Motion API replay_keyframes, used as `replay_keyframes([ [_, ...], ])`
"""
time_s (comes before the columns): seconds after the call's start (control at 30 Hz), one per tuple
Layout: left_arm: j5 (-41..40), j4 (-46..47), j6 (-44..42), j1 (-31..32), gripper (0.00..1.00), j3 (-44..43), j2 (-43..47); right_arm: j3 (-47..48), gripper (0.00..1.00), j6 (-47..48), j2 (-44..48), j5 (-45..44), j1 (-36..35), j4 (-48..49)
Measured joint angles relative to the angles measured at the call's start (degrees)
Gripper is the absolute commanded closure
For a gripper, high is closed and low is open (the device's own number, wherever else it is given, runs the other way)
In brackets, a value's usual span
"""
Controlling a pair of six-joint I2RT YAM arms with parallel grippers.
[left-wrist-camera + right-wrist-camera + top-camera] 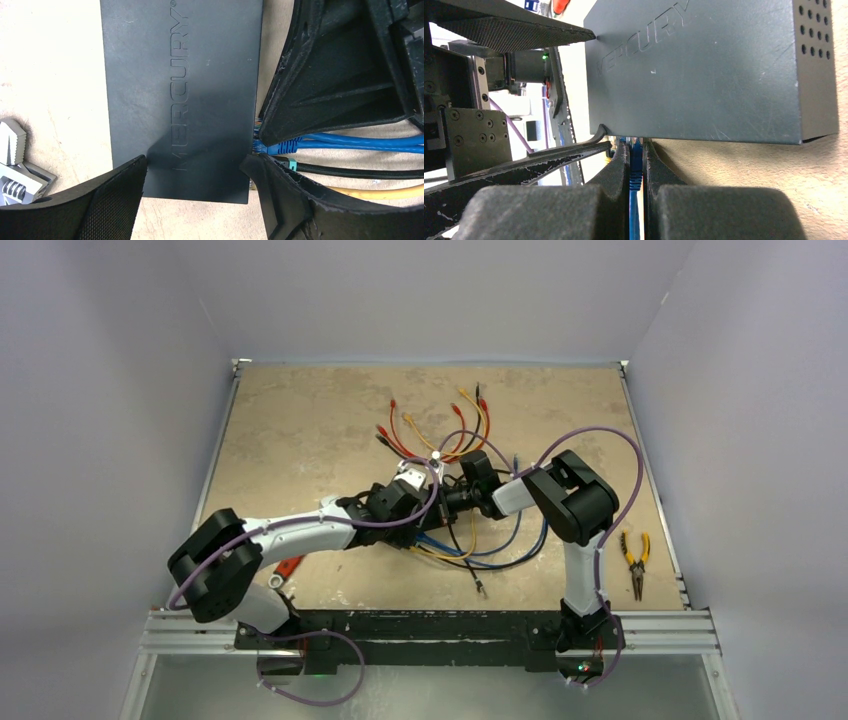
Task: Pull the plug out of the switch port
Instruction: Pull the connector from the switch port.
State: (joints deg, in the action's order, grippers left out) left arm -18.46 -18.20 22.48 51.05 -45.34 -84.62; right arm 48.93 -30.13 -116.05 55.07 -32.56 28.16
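Note:
The switch [180, 90] is a flat black box marked MERCURY, lying on the tan table; it also shows in the right wrist view [704, 70]. My left gripper [195, 165] is opening at it, with one finger near each long edge. A blue plug [280, 146] sits in a port on the switch's right edge. My right gripper [636, 145] is shut on this blue plug [636, 167] right at the port. In the top view both grippers [425, 485] [455, 500] meet at the table's middle and hide the switch.
Blue cables [370, 142], a black cable with a teal plug [350, 172] and a yellow cable [380, 191] run from the port side. A silver wrench [17, 165] lies left. Loose red, yellow and black leads [440, 425] lie behind. Yellow pliers [634, 560] lie right.

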Motion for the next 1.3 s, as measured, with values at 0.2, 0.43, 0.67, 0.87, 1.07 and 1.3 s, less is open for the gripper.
replay_keyframes([
  [0.2,-1.2,0.2,-0.2,0.9,0.24,0.0,-0.5,0.0,1.0,0.0,0.0,0.2,0.0,-0.3],
  [0.43,-3.0,-0.1,-0.2,1.9,0.22,-0.6,-1.1,0.0,1.0,0.0,0.0,0.2,0.0,-0.3],
  [0.67,-1.6,-1.8,-0.2,3.1,0.2,-1.4,0.2,0.0,1.0,0.0,0.0,0.4,0.0,-0.5],
  [0.87,-1.2,-2.2,0.0,3.5,0.22,-1.4,0.5,0.0,1.0,0.1,0.0,0.4,0.0,-0.6],
  [1.07,-4.3,-2.6,2.5,3.7,0.31,-1.4,-0.6,0.0,1.0,0.2,0.0,0.4,0.0,-0.6],
  [1.3,-8.5,-2.4,6.8,4.3,0.44,-2.0,-3.0,0.0,1.0,0.2,0.0,0.4,0.0,-0.7],
])
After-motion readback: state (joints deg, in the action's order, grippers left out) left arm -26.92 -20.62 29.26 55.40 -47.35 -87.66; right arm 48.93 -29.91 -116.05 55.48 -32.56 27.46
